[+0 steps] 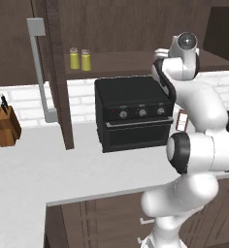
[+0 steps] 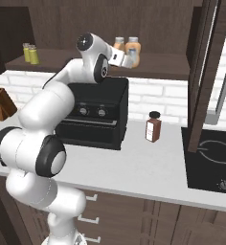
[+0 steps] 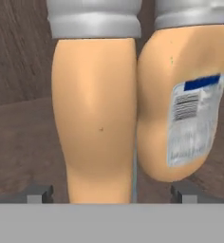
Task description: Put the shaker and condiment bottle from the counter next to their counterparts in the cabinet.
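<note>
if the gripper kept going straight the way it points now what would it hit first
Probably the nearer orange condiment bottle, which stands right between the open gripper's fingers, beside its twin on the cabinet shelf.

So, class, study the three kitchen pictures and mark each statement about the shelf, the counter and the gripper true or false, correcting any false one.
1. Two yellow-green shakers stand side by side on the cabinet shelf. True.
2. Two orange bottles stand on the counter. False: they are on the cabinet shelf.
3. The gripper is shut on a bottle. False: its jaws stand open on either side of one.
4. A dark red-brown jar stands on the counter. True.
5. The knife block sits on the black oven. False: it sits on the counter.
</note>
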{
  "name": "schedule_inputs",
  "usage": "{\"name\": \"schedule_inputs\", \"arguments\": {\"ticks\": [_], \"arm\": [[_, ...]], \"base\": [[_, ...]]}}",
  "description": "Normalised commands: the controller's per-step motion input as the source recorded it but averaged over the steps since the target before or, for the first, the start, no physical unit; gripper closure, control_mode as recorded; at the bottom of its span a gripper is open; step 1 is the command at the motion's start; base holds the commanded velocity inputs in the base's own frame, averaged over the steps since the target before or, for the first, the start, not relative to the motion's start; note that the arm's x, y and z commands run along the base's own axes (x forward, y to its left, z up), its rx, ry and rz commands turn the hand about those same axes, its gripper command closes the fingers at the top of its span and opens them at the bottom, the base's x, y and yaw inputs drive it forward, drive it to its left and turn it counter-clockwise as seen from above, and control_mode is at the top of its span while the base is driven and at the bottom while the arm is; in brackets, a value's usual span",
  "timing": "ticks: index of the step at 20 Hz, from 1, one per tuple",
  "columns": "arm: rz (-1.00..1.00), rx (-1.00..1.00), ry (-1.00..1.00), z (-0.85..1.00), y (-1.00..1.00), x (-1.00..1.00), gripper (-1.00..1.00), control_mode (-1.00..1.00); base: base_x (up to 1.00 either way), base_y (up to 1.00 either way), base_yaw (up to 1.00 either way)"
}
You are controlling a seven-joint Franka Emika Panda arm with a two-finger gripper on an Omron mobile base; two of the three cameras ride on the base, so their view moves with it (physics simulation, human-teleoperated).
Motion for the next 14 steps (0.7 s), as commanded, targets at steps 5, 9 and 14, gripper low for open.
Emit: {"name": "schedule_inputs", "arguments": {"ticks": [5,9,14], "arm": [[-0.02,0.00,-0.07,-0.01,0.00,-0.98,-1.00,-1.00],[-0.03,0.00,-0.02,-0.14,0.00,-1.00,-1.00,-1.00],[-0.01,0.00,0.00,-0.35,0.01,-1.00,-1.00,-1.00]], "base": [[0.00,0.00,0.00],[0.00,0.00,0.00],[0.00,0.00,0.00]]}}
